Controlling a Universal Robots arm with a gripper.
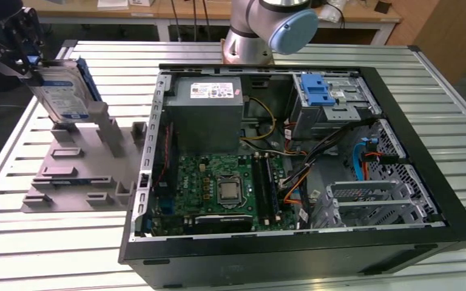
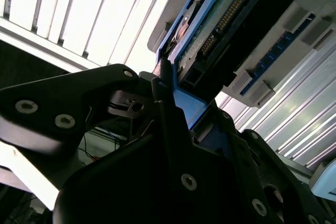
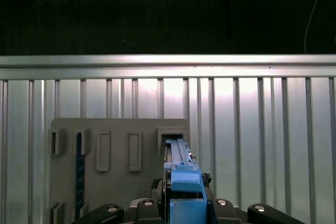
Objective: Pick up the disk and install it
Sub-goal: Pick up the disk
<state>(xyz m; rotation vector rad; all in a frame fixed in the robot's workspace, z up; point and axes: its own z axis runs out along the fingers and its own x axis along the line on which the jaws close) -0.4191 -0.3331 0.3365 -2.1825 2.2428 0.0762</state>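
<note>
Exterior view bright, even; table slats w/ white glare in second wrist view; foregnd dark.

open PC case | grey fixture blk | slatted alu table

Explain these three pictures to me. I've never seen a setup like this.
These are two robot arms standing by a slatted metal table. The exterior view comes from a camera off the arms; both wrist views come from cameras riding near one arm's gripper. On the table lie a grey fixture block and an open computer case showing its circuit board and cables. The gripper is shut on the disk, a silver hard drive with blue rails, holding it upright over the fixture block. Both wrist views show that disk close up, with the table beyond.
</note>
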